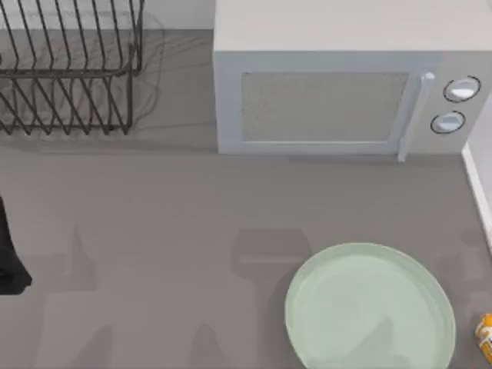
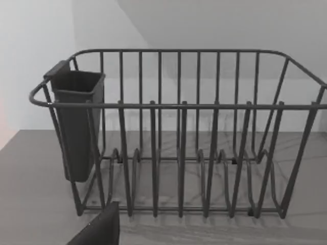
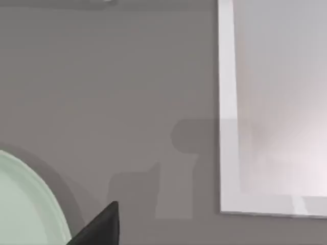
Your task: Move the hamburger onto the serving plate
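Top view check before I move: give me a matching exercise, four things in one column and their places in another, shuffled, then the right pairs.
Things:
1. hamburger
2. plate
3. microwave
4. dish rack

Places:
A. far left corner of the table
B. far side, right of the middle
C. near side, right of the middle
D. right edge of the view, just right of the plate, not on it

Pairs: 1-D, 2-C, 3-B, 4-A
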`<state>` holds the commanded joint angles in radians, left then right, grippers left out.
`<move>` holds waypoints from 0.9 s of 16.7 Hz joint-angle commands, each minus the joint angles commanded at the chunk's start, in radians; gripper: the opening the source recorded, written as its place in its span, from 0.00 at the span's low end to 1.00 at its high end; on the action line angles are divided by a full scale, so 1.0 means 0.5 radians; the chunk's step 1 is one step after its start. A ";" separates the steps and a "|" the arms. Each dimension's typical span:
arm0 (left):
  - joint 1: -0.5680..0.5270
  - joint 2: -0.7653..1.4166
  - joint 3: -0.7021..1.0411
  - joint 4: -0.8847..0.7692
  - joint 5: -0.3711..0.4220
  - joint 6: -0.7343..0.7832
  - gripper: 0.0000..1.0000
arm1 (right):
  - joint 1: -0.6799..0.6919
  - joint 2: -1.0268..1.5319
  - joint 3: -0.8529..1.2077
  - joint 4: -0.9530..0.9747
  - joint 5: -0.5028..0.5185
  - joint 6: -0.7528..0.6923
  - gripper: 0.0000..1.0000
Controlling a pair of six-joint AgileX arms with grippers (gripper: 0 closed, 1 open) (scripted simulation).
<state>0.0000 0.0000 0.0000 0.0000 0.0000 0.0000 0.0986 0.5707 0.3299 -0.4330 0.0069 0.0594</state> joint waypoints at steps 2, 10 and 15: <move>0.000 0.000 0.000 0.000 0.000 0.000 1.00 | 0.061 0.374 0.176 -0.256 0.001 0.029 1.00; 0.000 0.000 0.000 0.000 0.000 0.000 1.00 | 0.255 1.401 0.754 -1.016 -0.004 0.119 1.00; 0.000 0.000 0.000 0.000 0.000 0.000 1.00 | 0.281 1.520 0.836 -1.106 -0.006 0.131 1.00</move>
<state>0.0000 0.0000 0.0000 0.0000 0.0000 0.0000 0.2389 1.3307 0.7481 -0.9858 0.0041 0.1248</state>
